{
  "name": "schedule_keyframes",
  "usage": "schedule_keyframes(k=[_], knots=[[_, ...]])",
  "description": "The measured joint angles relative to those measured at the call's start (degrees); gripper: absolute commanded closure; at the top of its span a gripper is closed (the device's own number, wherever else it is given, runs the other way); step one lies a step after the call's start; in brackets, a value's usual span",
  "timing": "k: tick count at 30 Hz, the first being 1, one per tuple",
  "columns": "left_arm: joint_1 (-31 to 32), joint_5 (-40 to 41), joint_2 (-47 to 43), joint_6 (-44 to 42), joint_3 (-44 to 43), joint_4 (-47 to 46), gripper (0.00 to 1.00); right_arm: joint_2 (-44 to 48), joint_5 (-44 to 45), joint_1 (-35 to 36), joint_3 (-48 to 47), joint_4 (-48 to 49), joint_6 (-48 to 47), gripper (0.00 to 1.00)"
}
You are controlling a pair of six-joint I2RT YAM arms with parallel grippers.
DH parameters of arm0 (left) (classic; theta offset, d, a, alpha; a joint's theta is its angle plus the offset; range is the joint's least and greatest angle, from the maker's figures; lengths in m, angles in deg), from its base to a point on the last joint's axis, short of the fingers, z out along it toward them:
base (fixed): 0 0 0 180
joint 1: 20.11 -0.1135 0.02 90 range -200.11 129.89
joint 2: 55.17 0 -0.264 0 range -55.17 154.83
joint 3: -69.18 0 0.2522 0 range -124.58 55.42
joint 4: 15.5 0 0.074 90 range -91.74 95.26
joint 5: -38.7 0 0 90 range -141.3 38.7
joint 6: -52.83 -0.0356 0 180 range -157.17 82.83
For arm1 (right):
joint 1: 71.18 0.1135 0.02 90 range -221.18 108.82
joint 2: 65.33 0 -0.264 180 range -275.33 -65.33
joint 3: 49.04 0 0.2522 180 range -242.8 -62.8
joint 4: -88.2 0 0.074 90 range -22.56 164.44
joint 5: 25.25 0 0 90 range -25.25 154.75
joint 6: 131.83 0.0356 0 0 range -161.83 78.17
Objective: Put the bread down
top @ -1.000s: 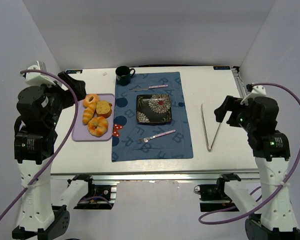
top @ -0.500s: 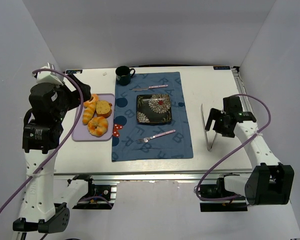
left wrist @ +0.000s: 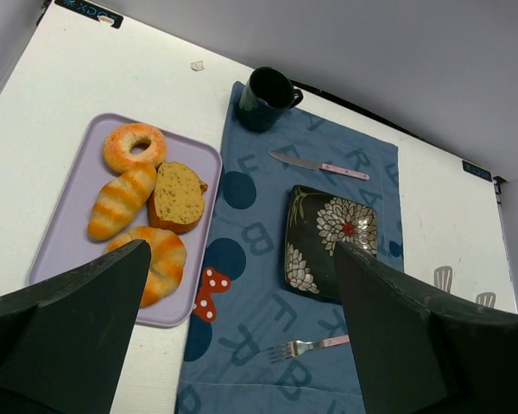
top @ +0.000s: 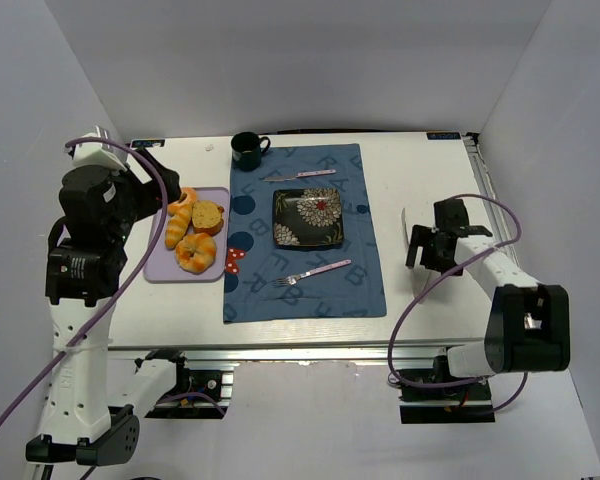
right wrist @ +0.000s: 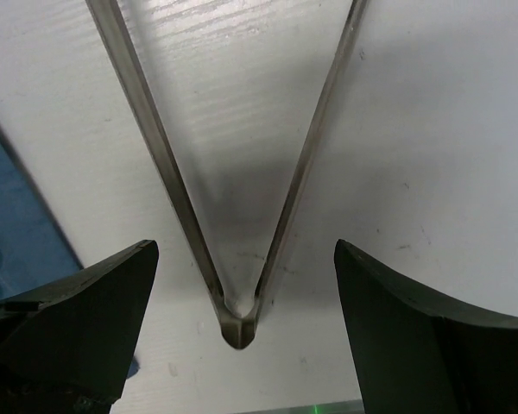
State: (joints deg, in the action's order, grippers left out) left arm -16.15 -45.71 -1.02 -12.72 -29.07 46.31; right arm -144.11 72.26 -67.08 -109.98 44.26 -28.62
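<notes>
Bread [top: 195,252] on the lilac tray [top: 157,266], both grippers spread wide, holding nothing.
The tray sits just ahead of the left gripper [left wrist: 242,285], with the bread along its length. The right gripper [right wrist: 246,250], well apart from it, straddles the tongs' [right wrist: 160,147] hinge.

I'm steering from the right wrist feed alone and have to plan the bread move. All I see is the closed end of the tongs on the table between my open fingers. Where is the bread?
Observer: The bread lies along the length of the lilac tray, left of the blue placemat, far to your left.
Operator: Is the left gripper holding it?
Observer: No. The left gripper hangs open over the tray's far end, touching no roll.
Operator: Where's the plate?
Observer: The floral plate sits mid-placemat, between a knife and a fork.
</notes>
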Motion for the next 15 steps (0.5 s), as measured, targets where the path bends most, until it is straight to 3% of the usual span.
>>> schedule_keyframes(k=[15], knots=[[0.0, 1.2, 1.6, -1.5, 0.0, 2.3, 0.02, -14.4, 1.6, 0.0, -5.4, 4.6, 0.2, 0.11]])
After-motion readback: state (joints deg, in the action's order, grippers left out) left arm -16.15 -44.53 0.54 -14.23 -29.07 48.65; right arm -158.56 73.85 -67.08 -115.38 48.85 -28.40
